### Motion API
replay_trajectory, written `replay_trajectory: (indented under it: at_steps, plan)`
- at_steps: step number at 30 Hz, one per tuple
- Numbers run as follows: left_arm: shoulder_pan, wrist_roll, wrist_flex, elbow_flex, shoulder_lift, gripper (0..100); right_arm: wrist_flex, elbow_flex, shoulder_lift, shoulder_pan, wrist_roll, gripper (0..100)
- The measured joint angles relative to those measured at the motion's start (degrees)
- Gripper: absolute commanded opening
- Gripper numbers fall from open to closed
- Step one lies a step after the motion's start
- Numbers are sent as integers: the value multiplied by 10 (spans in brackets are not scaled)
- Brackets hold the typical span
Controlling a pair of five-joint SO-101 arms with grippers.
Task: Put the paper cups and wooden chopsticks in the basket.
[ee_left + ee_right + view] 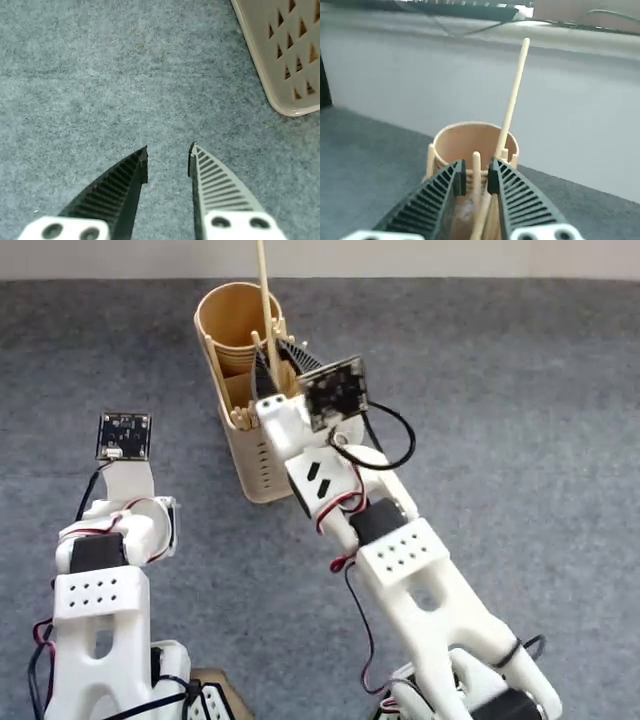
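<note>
Grey tabletop [520, 390] is seen from above carrying the basket [262, 465], with paper cups [235, 325] inside. In the left wrist view, the fingers of the left gripper [167, 152] are spread over bare surface beside the basket. In the right wrist view, those of the right gripper [476, 175] are parted around a chopstick [512, 100], standing nearly upright in the basket.

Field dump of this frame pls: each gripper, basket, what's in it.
left gripper: open, above the gray mat, apart from the basket
right gripper: over the basket, open around a chopstick
that chopstick: near upright, lower end among the basket's contents
basket: upright on the mat
basket contents: stacked cups, other chopsticks
</note>
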Motion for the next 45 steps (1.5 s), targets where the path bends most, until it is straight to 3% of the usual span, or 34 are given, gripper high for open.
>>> replay_trajectory:
  at_steps: [3, 9, 13, 15, 17, 22, 31, 40, 45]
  plan:
    - [0, 0, -18, 0, 0, 162, 135, -51, -55, -11, 43, 84]
    - [0, 0, -52, -18, 0, 161, 556, -302, -95, -4, 51, 84]
    - [0, 0, -97, -113, 1, 161, 804, -443, -110, 52, 51, 72]
    - [1, 0, -135, -174, 2, 160, 887, -447, -120, 91, 51, 4]
    - [11, 1, -183, -231, 17, 160, 934, -419, -120, 123, 51, 14]
    - [70, 3, -218, -394, 126, 160, 863, -214, -116, 145, 51, 4]
    - [105, 113, -87, -804, 457, 160, 455, 252, -115, 149, 51, 4]
    - [191, 117, 101, -1250, 754, 161, 284, 345, -116, 126, 51, 4]
    - [215, 117, 153, -1407, 855, 160, 236, 367, -116, 124, 51, 4]
